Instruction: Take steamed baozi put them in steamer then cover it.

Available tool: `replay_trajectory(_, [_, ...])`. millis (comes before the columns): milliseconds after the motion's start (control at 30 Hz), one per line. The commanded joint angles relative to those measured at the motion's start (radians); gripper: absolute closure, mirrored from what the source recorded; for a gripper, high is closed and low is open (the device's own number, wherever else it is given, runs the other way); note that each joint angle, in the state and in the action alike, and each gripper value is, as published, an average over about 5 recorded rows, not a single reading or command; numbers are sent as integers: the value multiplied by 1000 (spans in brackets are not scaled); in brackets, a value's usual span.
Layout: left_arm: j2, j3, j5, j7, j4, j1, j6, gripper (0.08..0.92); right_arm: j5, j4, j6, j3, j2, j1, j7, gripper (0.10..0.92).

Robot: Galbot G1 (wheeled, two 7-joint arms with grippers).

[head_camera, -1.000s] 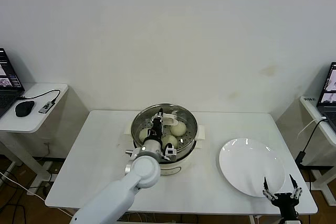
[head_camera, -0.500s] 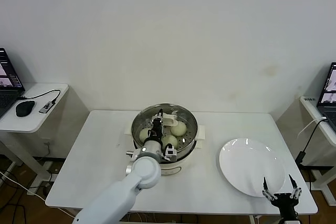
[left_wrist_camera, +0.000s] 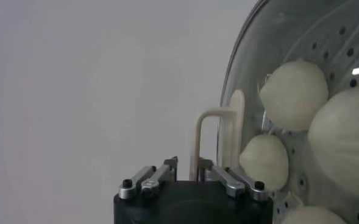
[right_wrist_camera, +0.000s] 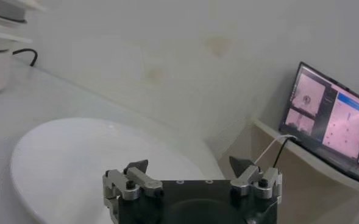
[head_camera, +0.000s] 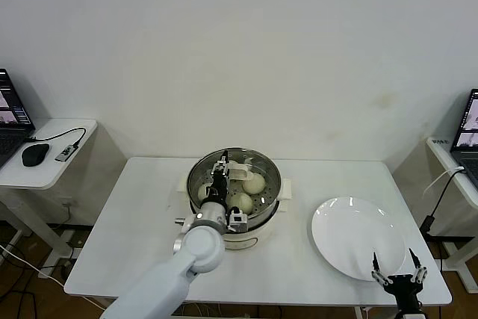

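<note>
The steamer (head_camera: 258,220) stands mid-table, and the clear glass cover (head_camera: 263,163) lies on it. Four steamed baozi (head_camera: 254,182) (left_wrist_camera: 293,95) show through the glass on the perforated tray. My left gripper (head_camera: 221,163) (left_wrist_camera: 189,160) hovers over the cover's cream handle (left_wrist_camera: 235,131). It is open, with the handle's post between the fingers and a small gap at one side. My right gripper (head_camera: 396,270) (right_wrist_camera: 189,164) waits open and holds nothing. It sits at the table's front right corner, by the white plate (head_camera: 357,237) (right_wrist_camera: 75,158).
A side table (head_camera: 45,166) on the left carries a mouse (head_camera: 34,155) and a laptop (head_camera: 7,113). Another laptop (head_camera: 469,132) (right_wrist_camera: 331,109) sits on a stand at the right. A wall runs behind the table.
The left gripper's fingers have parted from the cover's handle, and the arm has shifted slightly left. The cover stays on the steamer. The right arm has not moved.
</note>
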Motion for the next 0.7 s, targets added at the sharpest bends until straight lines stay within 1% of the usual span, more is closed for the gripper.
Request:
replay_trajectory(33, [38, -26, -69, -47, -135, 91, -20, 509, -1, -1, 1, -2, 1, 1, 0, 203])
replay_trajectory(267, [98, -61, -217, -99, -275, 244, -60, 310, -8, 1, 1, -9, 5, 0, 1, 203])
replay_trajectory(333, [118, -94, -260, -114, -324, 294, -73, 250, -9, 3, 1, -12, 7, -1, 1, 203])
replay_trajectory(400, [142, -157, -334, -139, -386, 360, -91, 207, -9, 3, 5, -14, 7, -3, 1, 203])
replay_trajectory(467, [158, -252, -443, -172, -451, 448, -115, 188, -7, 4, 14, -18, 7, -3, 1, 203])
replay_trajectory(533, [155, -389, -613, -211, -505, 575, -180, 179, -2, 7, 23, -27, 10, -2, 1, 203])
replay_trajectory(600, [126, -545, -808, -258, -527, 705, -301, 178, 9, 13, 30, -42, 14, 0, 2, 203])
replay_trajectory(633, [100, -618, -904, -283, -523, 759, -369, 177, 16, 16, 32, -50, 15, 0, 3, 203])
replay_trajectory(700, [45, -732, -1063, -337, -503, 847, -466, 177, 39, 20, 34, -73, 14, -1, 2, 203])
